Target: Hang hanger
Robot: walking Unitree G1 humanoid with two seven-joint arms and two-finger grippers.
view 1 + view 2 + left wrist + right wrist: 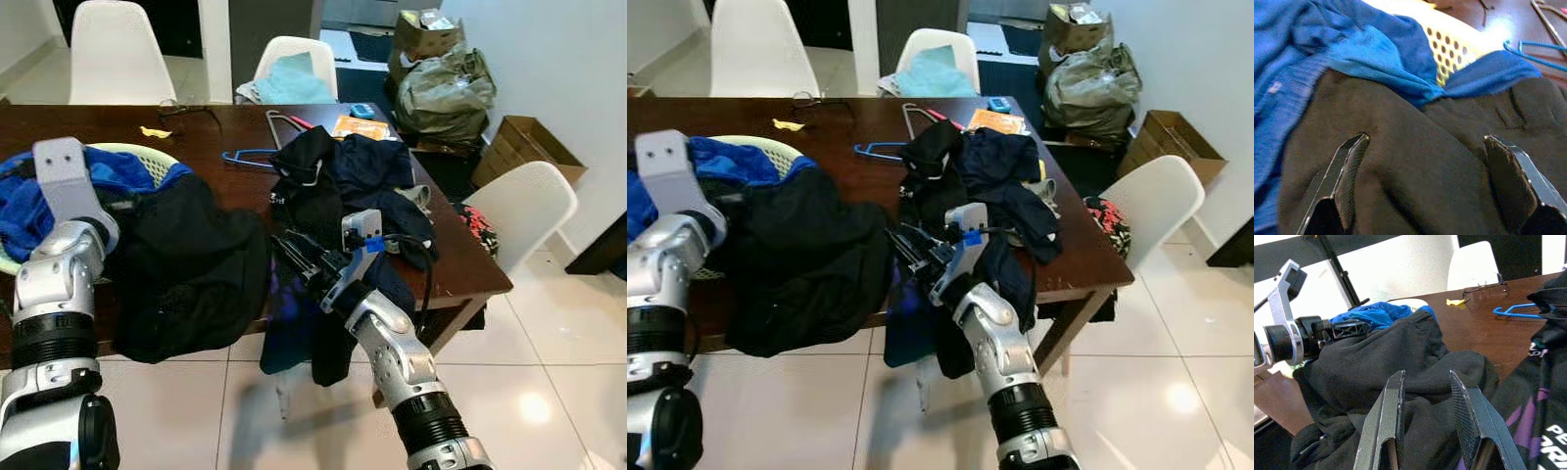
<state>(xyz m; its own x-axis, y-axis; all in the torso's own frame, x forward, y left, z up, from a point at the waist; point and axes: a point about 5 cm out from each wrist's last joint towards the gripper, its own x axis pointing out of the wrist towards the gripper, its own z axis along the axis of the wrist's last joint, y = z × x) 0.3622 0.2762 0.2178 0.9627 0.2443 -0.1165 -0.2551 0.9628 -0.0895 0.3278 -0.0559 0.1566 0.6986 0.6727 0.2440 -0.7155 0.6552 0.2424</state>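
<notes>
- Left pincer (1425, 181): fingers wide apart, holding nothing, over the black garment (186, 264) that spills off the near edge of the worktop (225, 132). Risk: if I close here I bunch up cloth and drag the pile, and the blue clothes (113, 171) in the pale laundry basket (157, 162) could come along with it.
- That black garment already hangs over the edge. Any sideways tug from either arm likely slides it to the floor.
- Blue hanger (247, 156): lies flat on the worktop, mid-table, just beside the dark clothes heap (358, 181), well apart from both pincers. Its right end sits at or under the heap's edge; I can't tell which. Risk: lift it and it snags fabric.
- A second wire hanger (279, 122) lies just behind it, partly under the heap. Risk: hooks tangle and I lift both.
- Right pincer (1427, 396): fingers slightly apart, empty, low at the near edge, pointing across the black garment. Dark jersey with purple print (1537, 416) hangs just beside it. Risk: reaching forward catches the cloth on a finger.
- Flat thin hanger on hard wood: fingers may skid off it.
- No rail in sight, so where it hangs is unknown.
</notes>
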